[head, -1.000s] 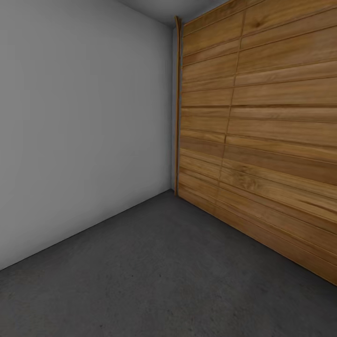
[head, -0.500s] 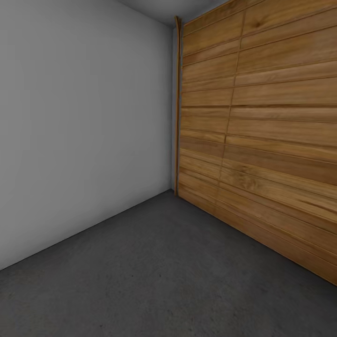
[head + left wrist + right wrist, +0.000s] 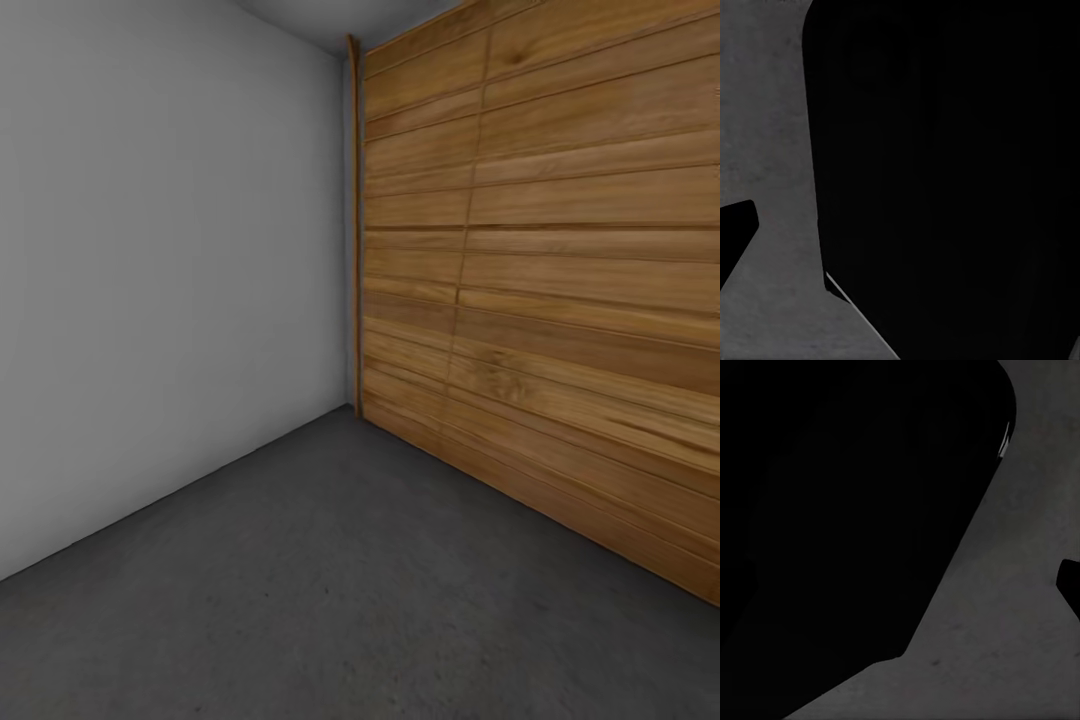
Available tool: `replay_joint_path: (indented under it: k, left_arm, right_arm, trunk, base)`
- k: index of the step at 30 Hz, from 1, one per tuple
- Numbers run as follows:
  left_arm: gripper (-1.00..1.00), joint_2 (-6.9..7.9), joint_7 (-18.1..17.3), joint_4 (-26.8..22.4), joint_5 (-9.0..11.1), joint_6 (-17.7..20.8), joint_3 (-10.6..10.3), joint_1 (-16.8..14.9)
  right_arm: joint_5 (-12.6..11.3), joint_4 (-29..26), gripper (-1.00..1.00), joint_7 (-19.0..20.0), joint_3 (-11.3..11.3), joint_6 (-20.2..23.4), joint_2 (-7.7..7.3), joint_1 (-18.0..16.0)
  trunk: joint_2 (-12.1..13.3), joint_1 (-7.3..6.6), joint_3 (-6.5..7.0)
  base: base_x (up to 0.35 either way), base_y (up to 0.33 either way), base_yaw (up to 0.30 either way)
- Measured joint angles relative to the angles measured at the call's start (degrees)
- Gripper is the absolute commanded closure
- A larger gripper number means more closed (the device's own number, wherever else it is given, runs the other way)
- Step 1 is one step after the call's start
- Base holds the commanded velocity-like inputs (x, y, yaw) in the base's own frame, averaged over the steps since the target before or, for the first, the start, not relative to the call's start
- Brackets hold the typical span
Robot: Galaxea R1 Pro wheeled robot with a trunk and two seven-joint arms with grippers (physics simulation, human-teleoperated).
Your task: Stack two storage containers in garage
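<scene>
I am in the garage, and the two storage containers are out of view. The dark grey mottled floor spreads ahead of me in the head view. It also appears as a grey strip in the left wrist view and the right wrist view. Large black shapes of my own body cover most of both wrist views. A small dark tip juts in at the edge of each wrist view, perhaps one finger. Whether either gripper is open or shut I cannot make out.
A plain grey-white wall runs along the left. The wide door of horizontal brown wood planks closes off the right side. They meet at a corner ahead, and bare floor leads up to it.
The whole head view has shifted: the corner sits a little further left now, so the camera has turned slightly to the right. Nothing else differs.
</scene>
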Motion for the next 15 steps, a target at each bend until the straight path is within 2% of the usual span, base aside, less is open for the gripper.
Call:
replay_joint_path:
  k: [15]
  left_arm:
    - [-1.00,0.00,-0.03,0.00,0.06,-0.06,0.00,0.00]
  right_arm:
    - [0.00,0.00,-1.00,-0.03,0.00,0.02,0.00,0.00]
  trunk:
    - [0.00,0.00,0.00]
  base:
    - [0.000,0.000,-0.005]
